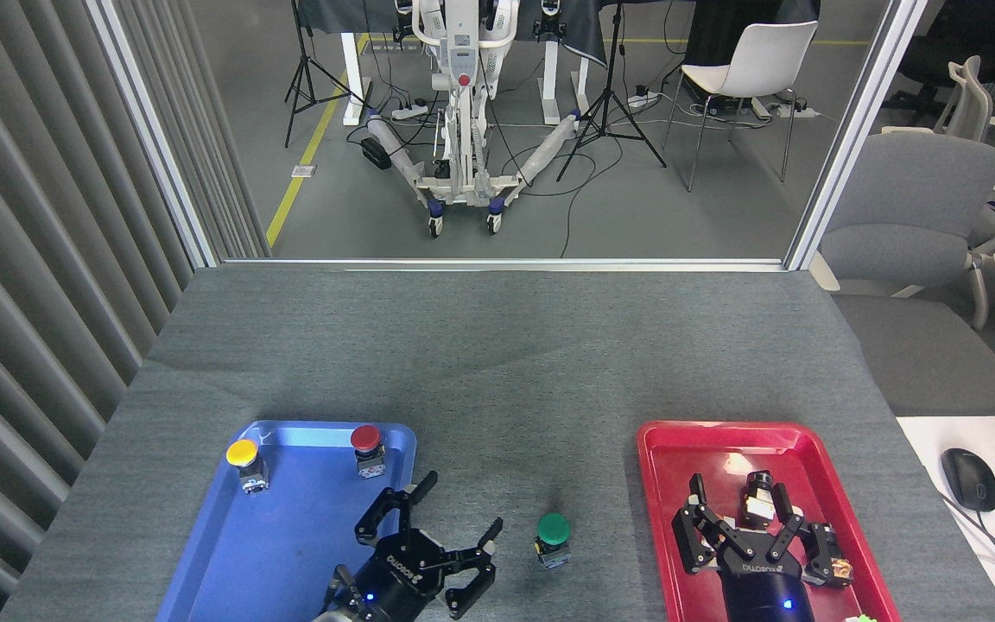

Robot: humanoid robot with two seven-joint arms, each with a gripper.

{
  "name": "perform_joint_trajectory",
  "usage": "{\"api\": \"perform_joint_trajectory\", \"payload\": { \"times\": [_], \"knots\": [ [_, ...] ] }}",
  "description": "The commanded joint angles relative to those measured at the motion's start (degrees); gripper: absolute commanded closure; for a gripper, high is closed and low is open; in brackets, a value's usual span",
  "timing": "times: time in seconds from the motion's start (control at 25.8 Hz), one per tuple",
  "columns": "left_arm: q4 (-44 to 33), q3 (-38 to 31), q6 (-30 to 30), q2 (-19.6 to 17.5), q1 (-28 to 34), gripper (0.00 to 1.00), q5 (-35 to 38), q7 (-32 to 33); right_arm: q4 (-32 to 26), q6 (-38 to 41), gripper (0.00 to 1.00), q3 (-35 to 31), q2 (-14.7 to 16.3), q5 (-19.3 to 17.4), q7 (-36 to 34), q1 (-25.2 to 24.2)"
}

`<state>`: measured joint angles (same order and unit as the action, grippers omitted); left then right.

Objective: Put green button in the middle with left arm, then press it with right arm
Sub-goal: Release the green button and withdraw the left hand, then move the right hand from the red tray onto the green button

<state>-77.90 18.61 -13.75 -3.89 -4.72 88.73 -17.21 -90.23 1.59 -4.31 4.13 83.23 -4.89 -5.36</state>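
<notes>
The green button (pixel 553 537) stands upright on the grey tabletop (pixel 497 363) between our trays, just right of our left tool (pixel 428 531), whose fingers spread apart, empty.

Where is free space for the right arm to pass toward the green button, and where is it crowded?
Bare grey cloth lies between the green button and the red tray, and beyond both trays. Crowded: the open left pincer beside the button.
</notes>
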Motion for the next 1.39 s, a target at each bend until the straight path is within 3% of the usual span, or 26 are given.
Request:
{"api": "perform_joint_trajectory", "payload": {
  "times": [0.0,0.12,0.23,0.35,0.85,1.05,1.32,1.35],
  "knots": [
    [-1.9,-10.4,2.6,-2.3,5.1,0.01,-0.7,-0.6,0.1,0.0,0.0,0.0,0.0,0.0,0.2,0.0],
    [-4.3,-22.2,2.5,-5.6,9.9,0.01,-2.1,-0.6,0.0,0.0,0.0,0.0,0.0,0.0,0.2,0.0],
    [-3.6,-27.8,2.3,-5.9,10.1,0.01,-6.9,0.2,0.0,0.0,0.0,0.0,0.0,0.0,0.2,0.1],
    [-3.7,-28.0,2.7,-5.9,10.1,0.01,-10.2,1.8,0.1,0.0,0.0,0.0,0.1,-0.1,0.3,0.8],
    [-3.8,-27.9,2.1,-5.8,10.6,0.01,-10.3,2.6,0.4,0.1,0.0,0.1,0.8,-0.3,0.1,1.1],
    [-3.9,-28.0,2.1,-5.8,10.8,0.01,-10.4,2.7,0.4,0.1,0.0,0.1,0.3,-2.5,0.1,1.0],
    [-4.8,-27.9,2.5,-5.2,11.2,0.01,-10.9,2.6,2.2,0.5,0.0,0.8,0.6,-2.6,0.4,2.3],
    [-4.8,-27.9,2.5,-5.1,11.2,0.01,-10.9,2.6,2.2,0.9,0.06,1.1,0.4,-2.5,0.4,2.3]
  ]
}}
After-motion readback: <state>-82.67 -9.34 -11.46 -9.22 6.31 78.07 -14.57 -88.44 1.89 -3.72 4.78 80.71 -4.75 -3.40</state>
